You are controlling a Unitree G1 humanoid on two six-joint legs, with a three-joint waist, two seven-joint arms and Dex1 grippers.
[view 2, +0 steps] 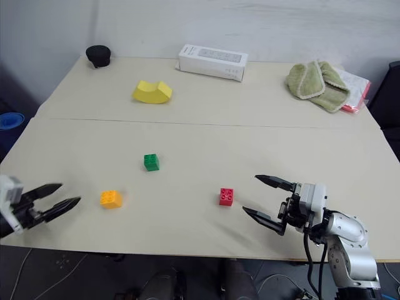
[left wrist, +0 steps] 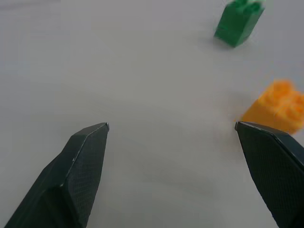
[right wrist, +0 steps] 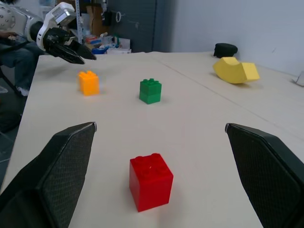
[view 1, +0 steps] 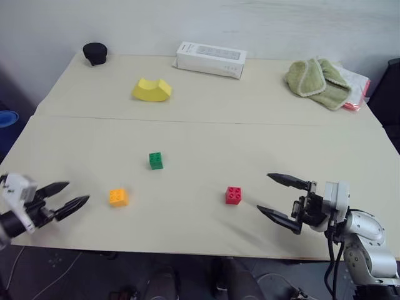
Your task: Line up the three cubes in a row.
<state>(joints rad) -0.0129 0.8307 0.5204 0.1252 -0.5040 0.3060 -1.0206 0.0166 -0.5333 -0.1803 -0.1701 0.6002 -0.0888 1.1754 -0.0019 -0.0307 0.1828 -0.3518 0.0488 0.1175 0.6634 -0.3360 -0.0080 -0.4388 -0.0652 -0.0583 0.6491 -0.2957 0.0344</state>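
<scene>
Three small studded cubes stand apart on the beige table. The green cube sits nearest the middle. The orange-yellow cube is at the front left, and the red cube at the front right. My left gripper hovers open and empty at the front left edge, just left of the orange-yellow cube. My right gripper is open and empty, a short way right of the red cube, pointing at it.
At the back of the table lie a yellow arch-shaped block, a white box, a black round object and a green cloth on a pink-edged bag. The table's front edge runs just below both grippers.
</scene>
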